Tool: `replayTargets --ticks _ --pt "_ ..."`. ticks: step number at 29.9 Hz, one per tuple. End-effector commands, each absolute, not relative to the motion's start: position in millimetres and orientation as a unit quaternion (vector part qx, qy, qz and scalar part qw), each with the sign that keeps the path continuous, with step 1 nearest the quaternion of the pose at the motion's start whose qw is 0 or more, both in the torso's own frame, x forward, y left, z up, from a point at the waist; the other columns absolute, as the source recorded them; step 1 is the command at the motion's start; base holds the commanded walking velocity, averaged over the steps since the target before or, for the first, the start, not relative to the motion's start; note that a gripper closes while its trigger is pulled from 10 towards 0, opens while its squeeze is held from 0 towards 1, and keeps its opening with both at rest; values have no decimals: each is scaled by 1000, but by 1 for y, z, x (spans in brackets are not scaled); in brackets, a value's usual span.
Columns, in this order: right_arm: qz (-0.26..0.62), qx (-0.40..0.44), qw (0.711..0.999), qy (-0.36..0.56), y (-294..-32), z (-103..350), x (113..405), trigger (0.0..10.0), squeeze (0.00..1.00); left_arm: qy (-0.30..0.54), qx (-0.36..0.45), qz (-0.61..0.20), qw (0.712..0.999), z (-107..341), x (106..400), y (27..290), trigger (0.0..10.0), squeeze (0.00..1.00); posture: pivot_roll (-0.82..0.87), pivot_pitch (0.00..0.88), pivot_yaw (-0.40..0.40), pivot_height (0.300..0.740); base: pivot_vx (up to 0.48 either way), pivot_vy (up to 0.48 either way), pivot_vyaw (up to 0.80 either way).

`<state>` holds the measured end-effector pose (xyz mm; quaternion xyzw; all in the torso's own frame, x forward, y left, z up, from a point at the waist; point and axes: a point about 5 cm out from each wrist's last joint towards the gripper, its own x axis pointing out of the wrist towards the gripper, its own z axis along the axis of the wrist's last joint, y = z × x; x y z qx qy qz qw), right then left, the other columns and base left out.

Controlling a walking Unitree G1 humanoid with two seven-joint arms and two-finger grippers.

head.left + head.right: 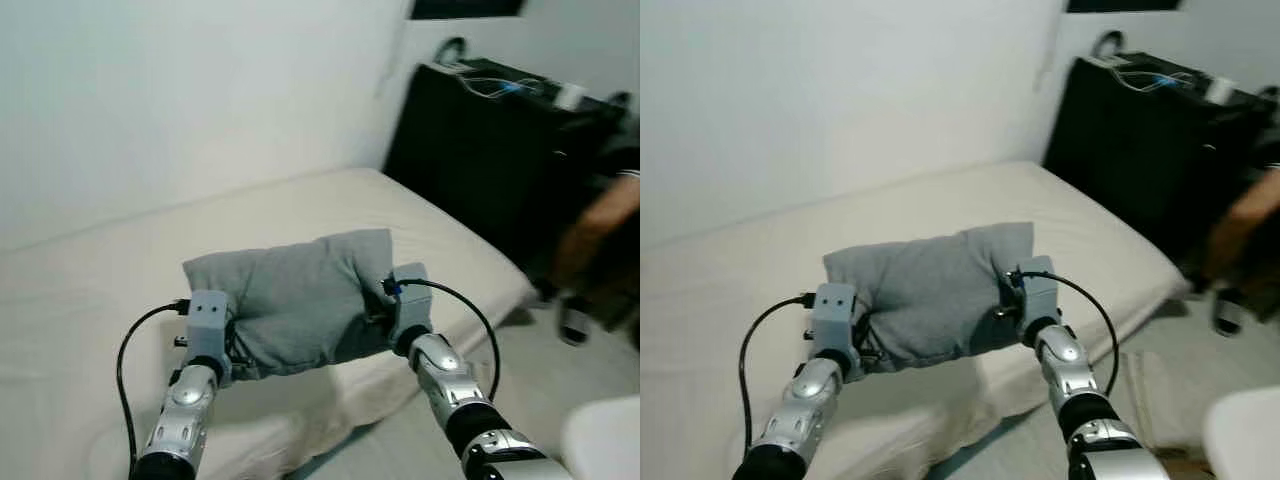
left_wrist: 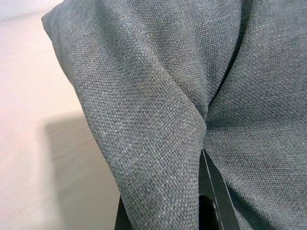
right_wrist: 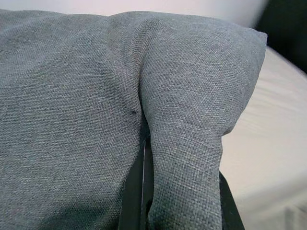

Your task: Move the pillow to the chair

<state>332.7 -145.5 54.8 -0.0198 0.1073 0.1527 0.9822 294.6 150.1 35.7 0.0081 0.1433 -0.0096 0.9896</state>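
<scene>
A grey fabric pillow [image 1: 295, 295] hangs between my two arms, lifted a little above the near edge of the bed [image 1: 100, 300]. My left gripper [image 1: 232, 352] is shut on the pillow's left end, its fingers [image 2: 211, 191] buried in a fold of the cloth. At the pillow's right end my right gripper [image 1: 375, 318] is shut on a pinched fold, with its black fingers [image 3: 136, 187] partly hidden by the fabric. The pillow [image 3: 72, 120] bulges between both grips.
The bed with a cream sheet stands against a white wall [image 1: 180, 90]. A black cabinet [image 1: 480, 150] with cables on top stands at the right. A person's leg [image 1: 600, 225] shows at the right edge. A white rounded surface [image 1: 605, 440] sits at the lower right.
</scene>
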Motion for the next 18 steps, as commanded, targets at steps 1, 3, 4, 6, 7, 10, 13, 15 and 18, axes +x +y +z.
replayTargets --ticks 1,3,4,6,7,10,13,15,18 --pt "175 -28 978 111 -135 54 333 10000 0 106 8 -25 994 50 303 141 10000 0 0 0 -126 740 0 0 -800" --pt "176 -28 978 111 -135 54 333 10000 0 106 9 -25 994 50 303 141 10000 0 -1 0 -128 740 0 0 -800" --pt "176 -28 978 112 -136 54 333 10000 0 106 9 -25 994 49 303 141 10000 0 0 0 -129 740 0 0 -800" --pt "176 -29 978 112 -136 54 333 10000 0 107 10 -24 994 49 303 141 10000 0 0 0 -129 740 0 0 -800" --pt "176 -30 977 112 -136 54 333 10000 0 107 9 -23 994 49 303 141 10000 0 0 0 -131 740 0 0 -800" --pt "177 -32 977 113 -136 55 334 10000 0 106 8 -21 994 50 304 141 10000 0 1 0 -135 740 0 0 -800" --pt "178 -33 977 113 -136 55 334 10000 0 105 7 -20 994 50 304 141 10000 0 1 0 -136 740 0 0 -800" --pt "178 -33 977 112 -136 56 335 10000 0 105 7 -19 994 50 304 141 10000 0 1 0 -136 740 0 0 -800" --pt "179 -37 977 112 -135 56 335 10000 0 105 6 -16 994 49 304 142 10000 0 -2 0 -140 740 0 0 -800"
